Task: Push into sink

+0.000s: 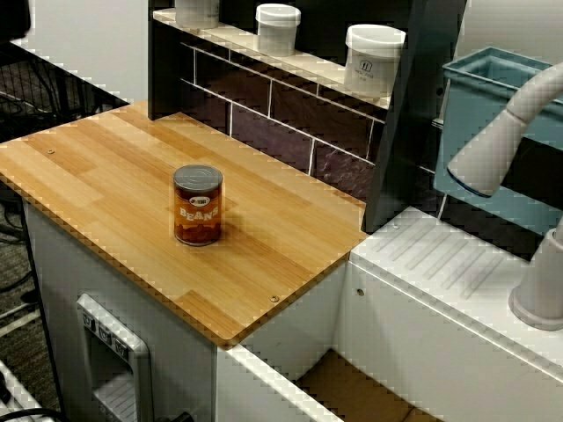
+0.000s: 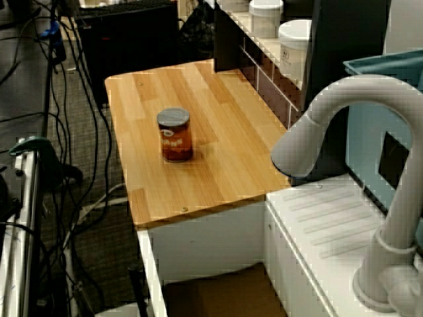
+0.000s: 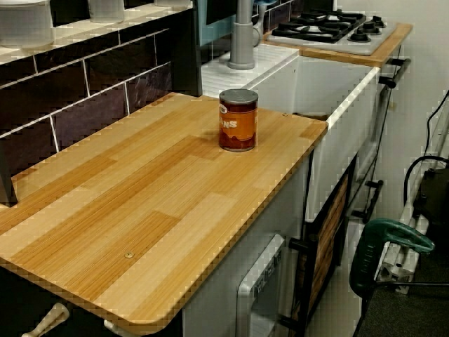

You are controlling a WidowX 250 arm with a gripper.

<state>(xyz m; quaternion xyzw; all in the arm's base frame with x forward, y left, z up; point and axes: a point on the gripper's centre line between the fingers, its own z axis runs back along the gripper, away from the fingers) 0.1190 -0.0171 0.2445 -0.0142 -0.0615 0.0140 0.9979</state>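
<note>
Wooden counter (image 3: 140,210) filled the foreground, and a bean can (image 3: 238,120) stood upright on it, some way back from the edge beside the sink (image 3: 330,88). Only part of the gripper appeared, at the edge of one view, so its state could not be told.

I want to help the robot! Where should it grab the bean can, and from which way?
Probably around the round side of the bean can, at about mid-height. It stands upright on the wooden counter with open space all round, so coming down from above or in from the front both look workable. Only part of the gripper shows, at the edge of one view.
</note>
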